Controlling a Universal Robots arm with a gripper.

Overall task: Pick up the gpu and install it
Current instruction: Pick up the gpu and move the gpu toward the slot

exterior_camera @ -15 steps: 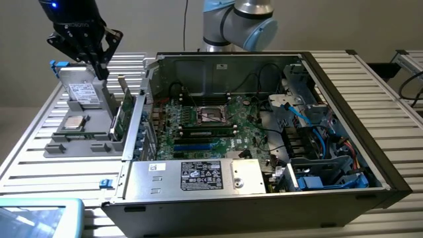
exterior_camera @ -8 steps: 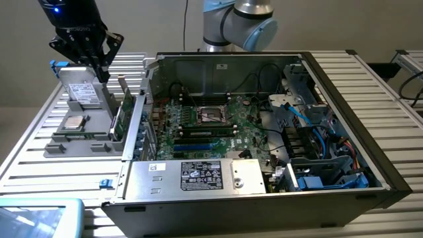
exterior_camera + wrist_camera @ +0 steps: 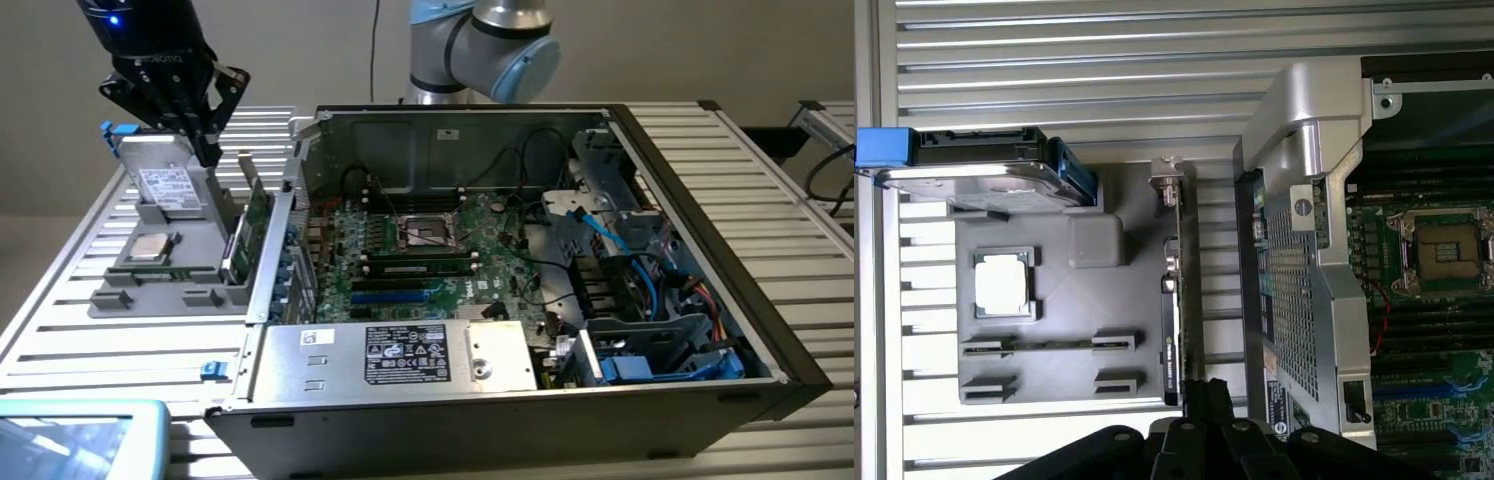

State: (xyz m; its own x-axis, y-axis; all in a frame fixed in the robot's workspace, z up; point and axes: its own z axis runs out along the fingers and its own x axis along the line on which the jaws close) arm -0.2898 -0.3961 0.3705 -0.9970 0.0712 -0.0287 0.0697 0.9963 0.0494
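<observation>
- One gpu is standing on its long edge in a slot of the gray tray on the bench. It is sitting just beside the outer wall of the open computer case, with its silver bracket at the end nearer the drive.
- You are looking at jaws clenched together on nothing, hanging above the tray near the card and clear of it.
- You are dealing, I judge, with a light, stiff, thin board that is fragile on its bare circuit face. You are likely safest pinching the two flat faces near the upper edge, squarely, since the black cover may be slippery.
- You are getting little legible writing. The white labels on the drive and on the power supply are carrying print too small to read, and the pale lettering along the card's black edge is staying unreadable too.
</observation>
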